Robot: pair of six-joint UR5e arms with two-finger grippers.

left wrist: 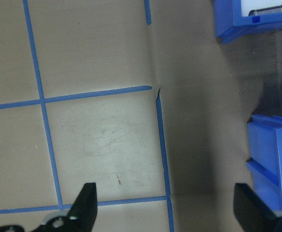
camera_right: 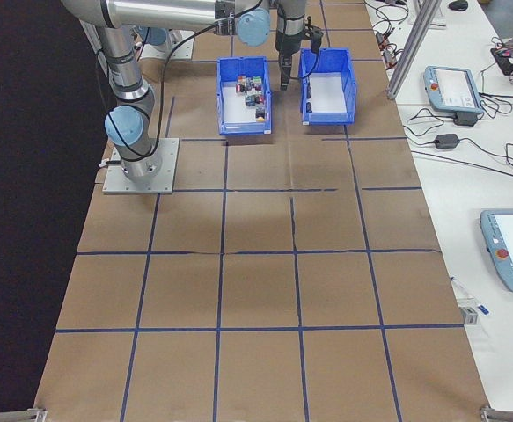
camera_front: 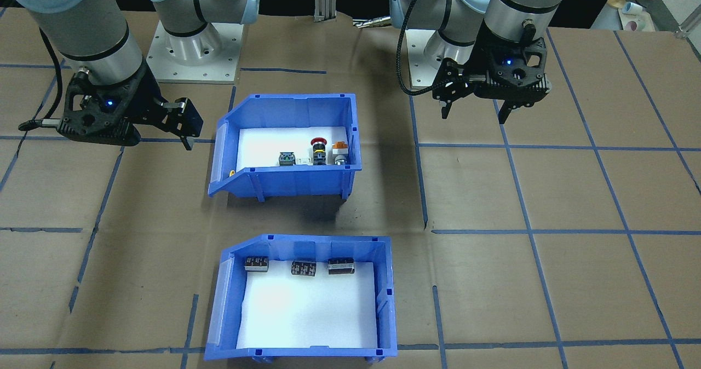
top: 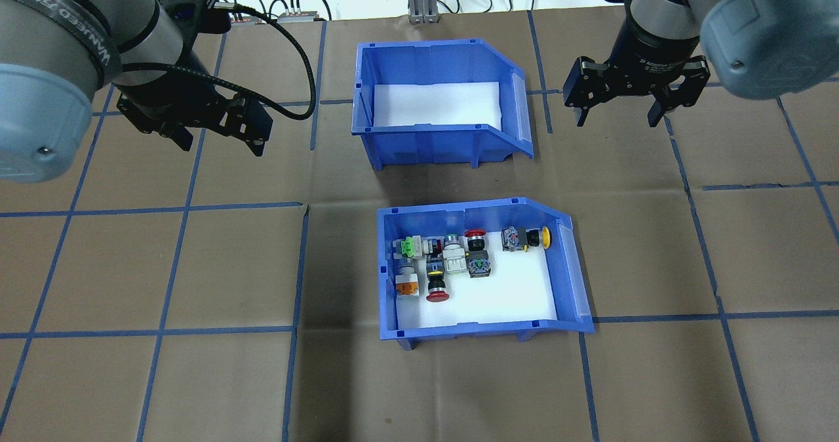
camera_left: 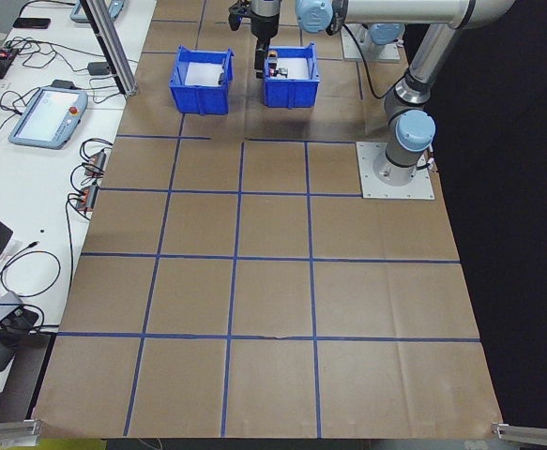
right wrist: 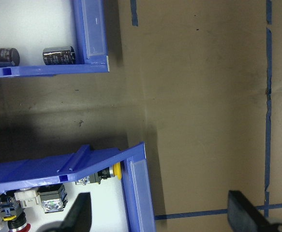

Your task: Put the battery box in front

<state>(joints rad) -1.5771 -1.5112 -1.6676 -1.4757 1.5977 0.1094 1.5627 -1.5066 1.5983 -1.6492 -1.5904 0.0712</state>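
Hovering wide open and empty: left claw (top: pixel 219 137) at 10 o'clock, right claw (top: pixel 616 114) at 2 o'clock in the overhead view. Battery box (top: pixel 439 104) at 12 o'clock on the tabletop (top: pixel 164 265); switch bin (top: pixel 482 268) at centre.

The left wrist view looks straight down on the brown table cover (left wrist: pixel 102 145), crossed by blue tape lines (left wrist: pixel 97 94). The left gripper (left wrist: pixel 167 208) hangs above it with jaws spread wide: one black fingertip (left wrist: pixel 85 198) at lower left, the other at lower right. A corner of the battery box (left wrist: pixel 237 21) shows at top right. Part of the other bin (left wrist: pixel 271 154) sits at the right edge, apart from it.
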